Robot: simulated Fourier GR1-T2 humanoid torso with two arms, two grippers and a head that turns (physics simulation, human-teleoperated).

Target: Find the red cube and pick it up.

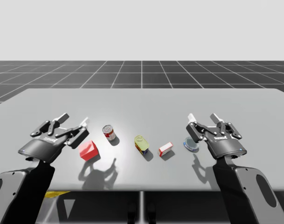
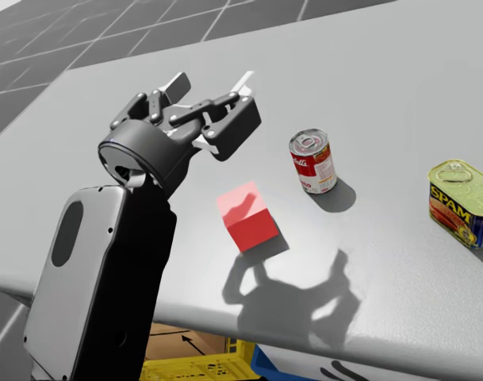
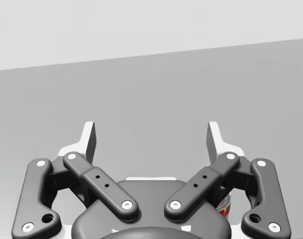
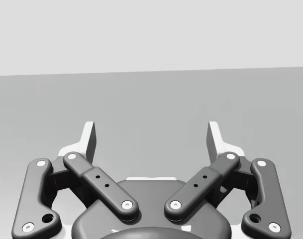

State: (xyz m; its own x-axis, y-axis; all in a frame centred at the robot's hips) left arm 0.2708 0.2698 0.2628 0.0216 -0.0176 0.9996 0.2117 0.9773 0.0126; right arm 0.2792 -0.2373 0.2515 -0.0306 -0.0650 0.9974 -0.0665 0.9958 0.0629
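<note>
The red cube (image 1: 88,150) (image 2: 250,217) lies on the grey table (image 1: 146,105), near its front edge at the left. My left gripper (image 1: 74,119) (image 2: 211,82) (image 3: 151,137) hovers open just behind and left of the cube, above the table, with nothing between its fingers. My right gripper (image 1: 203,116) (image 4: 151,137) is open too, raised at the right side, far from the cube.
A red-and-white can (image 1: 109,132) (image 2: 313,161) stands right of the cube. Further right lie a yellow-and-blue tin (image 1: 141,144) (image 2: 461,203), a small red-and-white box (image 1: 165,149) and a flat round tin (image 1: 191,144) below my right gripper. A yellow crate (image 2: 195,367) sits under the table's front edge.
</note>
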